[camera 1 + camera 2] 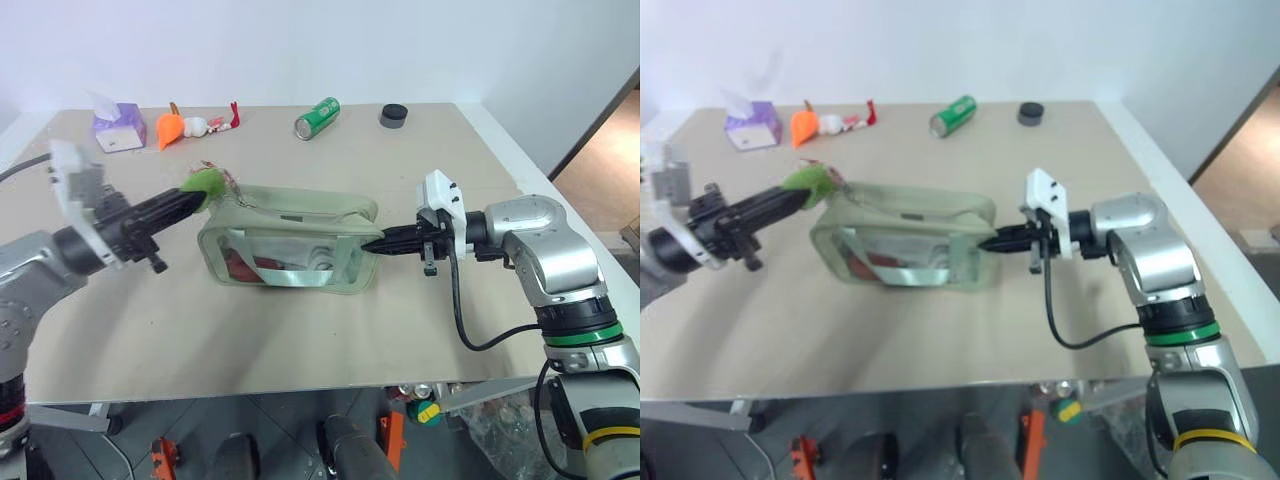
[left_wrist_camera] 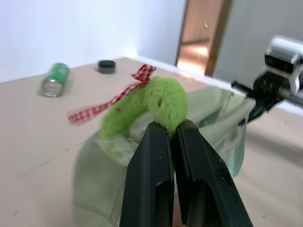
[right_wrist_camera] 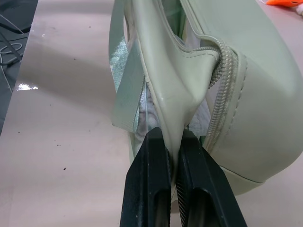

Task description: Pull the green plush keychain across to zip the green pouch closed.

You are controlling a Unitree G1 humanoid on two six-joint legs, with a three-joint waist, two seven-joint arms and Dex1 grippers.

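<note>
A beige desk is standing against a plain white wall, evenly lit. A wooden door is showing beyond its far corner, and dark floor is lying below its front edge.

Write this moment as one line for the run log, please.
left gripper: shut on green plush keychain | right gripper: shut on green pouch end | zipper: still open | pouch on table

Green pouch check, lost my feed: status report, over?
Left gripper shut on keychain. Right gripper shut on pouch end. Zipper open. Path clear.
</note>
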